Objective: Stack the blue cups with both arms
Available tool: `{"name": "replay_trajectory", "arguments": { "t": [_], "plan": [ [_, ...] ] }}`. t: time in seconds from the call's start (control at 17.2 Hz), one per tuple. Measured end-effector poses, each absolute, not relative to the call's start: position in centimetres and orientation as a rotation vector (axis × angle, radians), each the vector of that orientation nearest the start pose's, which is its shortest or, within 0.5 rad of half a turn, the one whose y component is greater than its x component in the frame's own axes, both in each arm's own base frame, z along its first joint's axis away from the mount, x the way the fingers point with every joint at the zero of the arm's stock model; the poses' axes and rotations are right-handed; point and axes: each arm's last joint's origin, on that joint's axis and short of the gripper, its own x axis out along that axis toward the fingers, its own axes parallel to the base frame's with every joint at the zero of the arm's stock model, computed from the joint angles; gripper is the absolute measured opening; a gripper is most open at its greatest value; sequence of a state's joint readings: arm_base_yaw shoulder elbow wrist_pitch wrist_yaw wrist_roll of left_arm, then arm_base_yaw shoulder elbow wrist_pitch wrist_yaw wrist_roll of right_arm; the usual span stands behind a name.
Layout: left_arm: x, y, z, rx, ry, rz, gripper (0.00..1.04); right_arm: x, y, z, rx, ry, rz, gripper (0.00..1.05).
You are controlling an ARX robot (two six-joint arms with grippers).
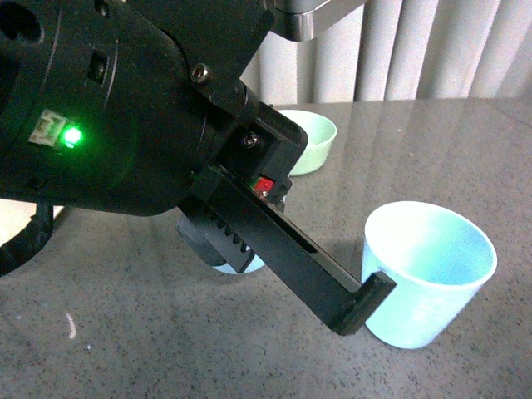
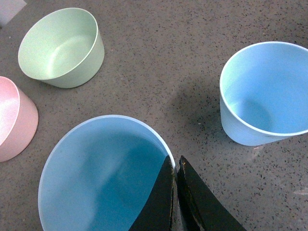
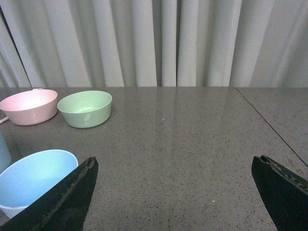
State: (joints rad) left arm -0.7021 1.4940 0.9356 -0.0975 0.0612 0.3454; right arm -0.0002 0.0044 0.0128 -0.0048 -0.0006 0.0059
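My left gripper (image 2: 175, 161) is shut on the rim of one blue cup (image 2: 101, 178), one finger inside and one outside. I cannot tell whether that cup is lifted. The second blue cup (image 2: 264, 91) stands upright and empty on the table, apart from the held one. In the front view the black left arm (image 1: 125, 108) with its green light fills the upper left. A sliver of the held cup (image 1: 245, 266) shows under it, and the second cup (image 1: 428, 274) stands at the right. My right gripper (image 3: 173, 163) is open and empty, with the second cup (image 3: 29, 180) just outside one finger.
A green bowl (image 2: 62, 48) and a pink bowl (image 2: 14, 120) stand on the grey speckled table (image 2: 159, 62), beyond the cups. The bowls also show in the right wrist view, green (image 3: 85, 108) and pink (image 3: 29, 106). White curtains (image 3: 159, 43) hang behind the table's far edge.
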Motion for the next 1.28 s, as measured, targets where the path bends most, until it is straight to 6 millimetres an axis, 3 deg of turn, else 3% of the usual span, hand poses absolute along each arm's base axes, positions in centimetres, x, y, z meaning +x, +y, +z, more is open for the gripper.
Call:
{"name": "replay_trajectory", "arguments": {
  "t": [0.41,1.22,1.28],
  "plan": [
    [26.1,-21.0,20.7,0.522,0.563,-0.847,0.02,9.7,0.0,16.7,0.006,-0.004,0.0,0.98],
    [25.7,-21.5,19.8,0.519,0.555,-0.946,0.02,9.7,0.0,16.7,0.006,-0.004,0.0,0.98],
    [25.7,-21.5,19.8,0.516,0.562,-0.951,0.08,9.7,0.0,16.7,0.006,-0.004,0.0,0.98]
  ]
}}
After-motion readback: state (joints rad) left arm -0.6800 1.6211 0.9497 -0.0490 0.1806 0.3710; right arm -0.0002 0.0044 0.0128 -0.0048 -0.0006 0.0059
